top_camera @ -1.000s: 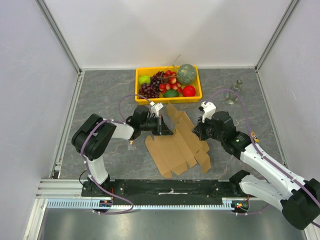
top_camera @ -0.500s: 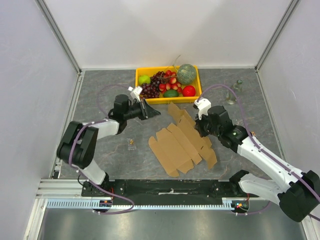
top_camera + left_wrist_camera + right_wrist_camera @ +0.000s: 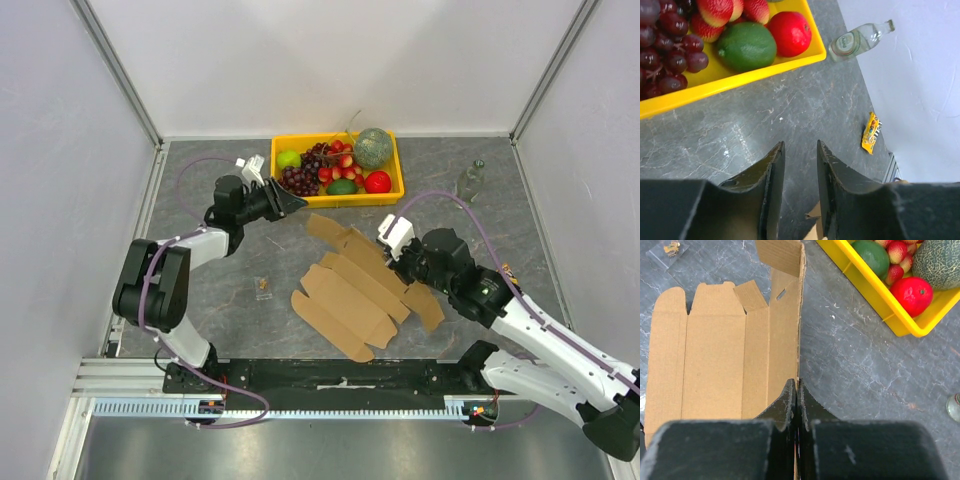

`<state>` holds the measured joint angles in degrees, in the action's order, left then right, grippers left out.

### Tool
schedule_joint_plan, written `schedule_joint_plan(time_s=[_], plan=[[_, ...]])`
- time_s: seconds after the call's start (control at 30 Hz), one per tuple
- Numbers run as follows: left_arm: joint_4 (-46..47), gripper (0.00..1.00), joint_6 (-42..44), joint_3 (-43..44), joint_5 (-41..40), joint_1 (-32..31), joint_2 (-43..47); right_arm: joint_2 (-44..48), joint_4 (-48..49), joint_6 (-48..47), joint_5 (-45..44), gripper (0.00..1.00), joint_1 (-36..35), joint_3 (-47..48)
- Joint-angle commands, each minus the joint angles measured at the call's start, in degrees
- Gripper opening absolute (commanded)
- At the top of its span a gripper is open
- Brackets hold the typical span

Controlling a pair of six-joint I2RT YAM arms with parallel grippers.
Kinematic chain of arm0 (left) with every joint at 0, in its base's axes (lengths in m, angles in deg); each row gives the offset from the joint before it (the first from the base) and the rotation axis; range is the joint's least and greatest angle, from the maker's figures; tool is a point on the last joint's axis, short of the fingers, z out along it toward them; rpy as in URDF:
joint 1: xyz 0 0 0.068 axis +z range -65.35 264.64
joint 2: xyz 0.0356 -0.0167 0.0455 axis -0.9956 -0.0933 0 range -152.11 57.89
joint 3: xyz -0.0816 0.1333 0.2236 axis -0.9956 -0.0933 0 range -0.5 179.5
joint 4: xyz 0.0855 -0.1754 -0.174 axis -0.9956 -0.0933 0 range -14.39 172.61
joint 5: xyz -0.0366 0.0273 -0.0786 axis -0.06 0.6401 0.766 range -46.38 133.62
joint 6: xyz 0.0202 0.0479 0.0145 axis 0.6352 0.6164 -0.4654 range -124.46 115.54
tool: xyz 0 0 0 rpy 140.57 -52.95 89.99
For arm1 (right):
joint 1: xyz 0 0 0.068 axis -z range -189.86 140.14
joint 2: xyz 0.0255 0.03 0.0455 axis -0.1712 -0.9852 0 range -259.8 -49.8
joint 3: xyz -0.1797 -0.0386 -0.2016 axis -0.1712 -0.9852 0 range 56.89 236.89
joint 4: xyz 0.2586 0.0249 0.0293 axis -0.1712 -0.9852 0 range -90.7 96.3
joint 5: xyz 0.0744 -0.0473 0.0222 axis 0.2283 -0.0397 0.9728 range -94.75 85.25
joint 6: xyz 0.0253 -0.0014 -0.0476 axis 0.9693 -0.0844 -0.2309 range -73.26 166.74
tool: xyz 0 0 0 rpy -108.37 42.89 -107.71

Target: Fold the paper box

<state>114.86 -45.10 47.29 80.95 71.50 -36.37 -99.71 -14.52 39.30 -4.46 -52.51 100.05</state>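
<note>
The paper box lies as a flat brown die-cut sheet in the middle of the table, with its far-right panel and flaps raised. My right gripper sits at the sheet's right side. In the right wrist view this gripper is shut on the thin upright edge of the paper box. My left gripper is off the sheet, at the front left of the yellow crate. In the left wrist view the left gripper is open with only bare table between its fingers. A corner of the box shows below.
A yellow crate full of fruit stands behind the sheet. A clear bottle stands at the back right. A small clear packet lies left of the sheet. A yellow snack wrapper lies near the right wall.
My left gripper let go of the sheet, swung back and left toward the crate, and opened. The right gripper stayed shut on the sheet's edge; the sheet shifted and turned a little.
</note>
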Motion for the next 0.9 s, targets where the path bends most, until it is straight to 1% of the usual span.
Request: schedule_joint_plan(time_s=[0.0, 0.07, 0.13, 0.17, 0.33, 0.4, 0.53, 0.8, 0.87], plan=[[1.2, 0.4, -1.0, 1.8, 0.5, 0.2, -3.2, 1.5, 1.9, -4.9, 4.2, 0.0, -0.5, -1.1], [2.1, 0.43, -1.2, 1.9, 1.3, 0.1, -4.3, 1.6, 1.9, -5.2, 5.2, 0.0, -0.5, -1.1], [4.0, 0.49, -1.3, 2.0, 3.8, 0.2, -5.3, 1.6, 1.9, -5.0, 5.3, 0.0, -0.5, -1.1], [5.6, 0.53, -1.6, 1.8, 6.3, 0.1, -5.8, 1.4, 2.0, -5.0, 4.9, 0.0, -0.5, -1.1], [20.1, 0.62, -4.9, -0.9, 15.0, -2.4, -8.0, -0.6, 2.4, -5.1, 4.3, 0.0, -0.5, -0.4], [26.6, 0.63, -7.2, -2.3, 17.4, -3.1, -9.1, -1.5, 2.6, -5.4, 3.8, 0.0, -0.5, -0.1], [38.6, 0.63, -11.9, -6.6, 19.8, -3.2, -11.4, -2.6, 3.5, -5.7, 2.1, 0.0, -0.5, 0.2], [56.5, 0.55, -17.3, -12.0, 21.7, -3.4, -17.7, -4.1, 7.9, -7.7, -2.3, 0.0, -0.5, -1.5], [58.7, 0.54, -18.0, -12.4, 21.8, -3.5, -19.2, -4.0, 8.7, -8.6, -3.4, 0.0, -0.7, -2.1]])
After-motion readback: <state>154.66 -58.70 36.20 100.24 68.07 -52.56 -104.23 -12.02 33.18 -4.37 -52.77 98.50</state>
